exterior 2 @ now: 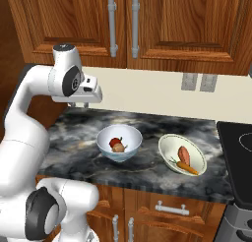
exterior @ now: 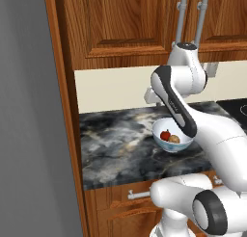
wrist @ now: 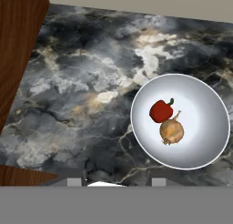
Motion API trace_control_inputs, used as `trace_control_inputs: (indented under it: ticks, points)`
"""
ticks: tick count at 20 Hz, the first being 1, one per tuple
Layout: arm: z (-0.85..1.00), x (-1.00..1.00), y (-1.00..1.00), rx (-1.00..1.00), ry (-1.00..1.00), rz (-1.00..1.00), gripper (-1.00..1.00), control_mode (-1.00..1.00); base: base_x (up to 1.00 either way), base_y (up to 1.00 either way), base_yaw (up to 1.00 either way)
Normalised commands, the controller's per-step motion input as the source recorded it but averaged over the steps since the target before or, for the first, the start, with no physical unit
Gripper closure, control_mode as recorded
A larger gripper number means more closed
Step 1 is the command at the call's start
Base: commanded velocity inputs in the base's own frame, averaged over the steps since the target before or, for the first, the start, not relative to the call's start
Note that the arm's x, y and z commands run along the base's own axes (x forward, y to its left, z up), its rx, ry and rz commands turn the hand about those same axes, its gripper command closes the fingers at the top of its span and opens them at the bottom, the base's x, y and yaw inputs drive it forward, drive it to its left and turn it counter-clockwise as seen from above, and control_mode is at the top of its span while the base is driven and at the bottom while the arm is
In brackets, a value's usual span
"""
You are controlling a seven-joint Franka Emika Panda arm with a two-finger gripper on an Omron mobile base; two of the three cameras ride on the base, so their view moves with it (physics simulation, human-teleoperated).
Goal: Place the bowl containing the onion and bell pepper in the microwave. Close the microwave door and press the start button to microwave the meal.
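The bowl, white inside with a light blue wall, stands on the dark marble counter. Inside it lie the red bell pepper and the yellow-brown onion, side by side and touching. My gripper hangs open well above the counter, to the left of and behind the bowl, pointing down, with nothing between its fingers. The microwave and its door are out of view.
A shallower cream-green bowl with orange and red food sits right of the task bowl. A black stove top borders the counter on the right. Wooden wall cabinets hang overhead, and a tall wooden side panel bounds the counter's left end.
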Motion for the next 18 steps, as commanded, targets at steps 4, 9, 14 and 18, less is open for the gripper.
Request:
trace_control_inputs:
  ticks: [4,9,14,18]
  points:
    - [0.0,-0.08,-0.12,0.0,0.0,-0.02,-1.0,-1.0,0.0,0.0,0.0]
    - [-0.09,-0.3,-0.26,0.0,0.0,-0.04,-1.0,-1.0,0.0,0.0,0.0]
    - [-0.35,-0.3,-0.38,0.01,-0.07,-0.09,-1.0,-1.0,0.0,0.0,0.0]
    - [-0.47,-0.23,-0.53,0.07,-0.15,-0.11,-1.0,-1.0,0.0,0.0,0.0]
